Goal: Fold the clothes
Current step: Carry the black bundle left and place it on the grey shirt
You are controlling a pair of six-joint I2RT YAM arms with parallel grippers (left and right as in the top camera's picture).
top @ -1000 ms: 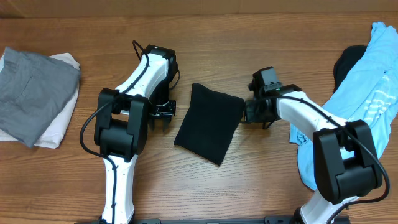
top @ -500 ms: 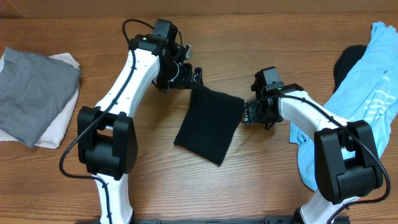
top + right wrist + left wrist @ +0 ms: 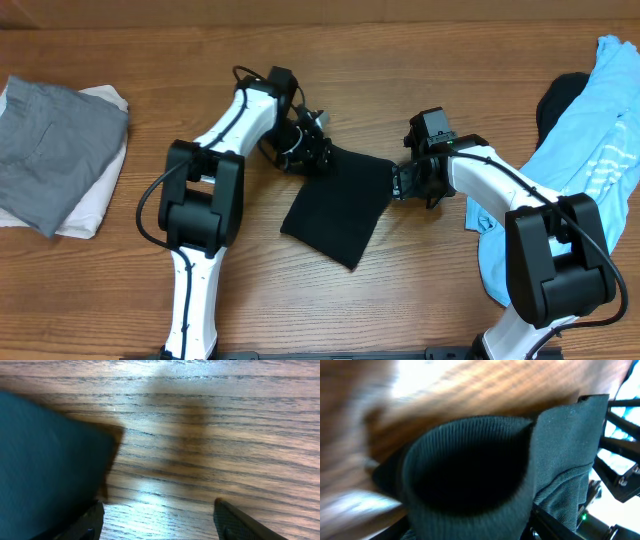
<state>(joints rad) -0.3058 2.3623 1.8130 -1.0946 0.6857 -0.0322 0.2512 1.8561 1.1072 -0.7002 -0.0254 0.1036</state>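
A black garment (image 3: 335, 205), folded into a rectangle, lies on the table's middle. My left gripper (image 3: 312, 152) is at its top left corner. In the left wrist view (image 3: 470, 475) ribbed black fabric fills the space between the spread fingers. My right gripper (image 3: 408, 182) is at the garment's top right corner, open and low over the wood. Its left finger (image 3: 85, 522) touches the black cloth edge (image 3: 45, 465). A light blue striped shirt (image 3: 590, 150) lies crumpled at the right edge.
A folded grey garment (image 3: 50, 150) lies on a white one (image 3: 100, 98) at the far left. A dark cloth (image 3: 560, 95) lies under the blue shirt at the right. The table is brown wood (image 3: 420, 60).
My left arm swung from the garment's left side up to the back, then down onto its top left corner. The right gripper stayed where it was.
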